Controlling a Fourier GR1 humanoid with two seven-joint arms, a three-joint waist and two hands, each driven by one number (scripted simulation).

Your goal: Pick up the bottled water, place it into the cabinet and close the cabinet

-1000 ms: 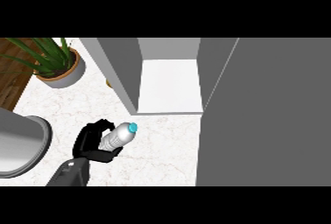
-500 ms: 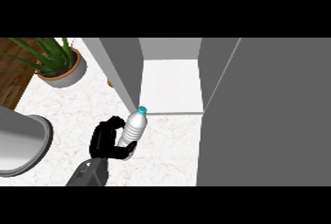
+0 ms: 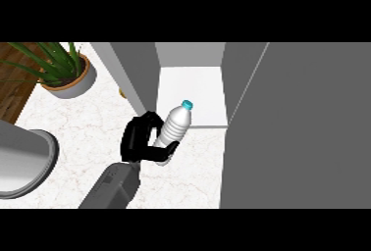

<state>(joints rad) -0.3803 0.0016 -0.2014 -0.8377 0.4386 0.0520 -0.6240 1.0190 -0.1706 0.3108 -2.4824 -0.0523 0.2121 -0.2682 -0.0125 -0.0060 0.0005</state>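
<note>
The bottled water (image 3: 176, 125) is clear with a blue cap and tilts with its cap toward the cabinet. My left hand (image 3: 138, 139) is shut on it from the left, fingers curled round its lower half. The bottle's cap is past the front edge of the open cabinet's white floor (image 3: 196, 88). The cabinet's grey door (image 3: 304, 122) stands open at the right and fills that side of the view. My right hand does not show.
A potted plant (image 3: 66, 73) stands at the back left on the marbled counter (image 3: 80, 127). A large grey round vessel (image 3: 25, 162) sits at the left edge. The cabinet's left wall (image 3: 138, 73) rises just beyond my hand.
My left hand has carried the bottle up and to the right, from the counter's middle to the cabinet's opening. The bottle now stands more upright.
</note>
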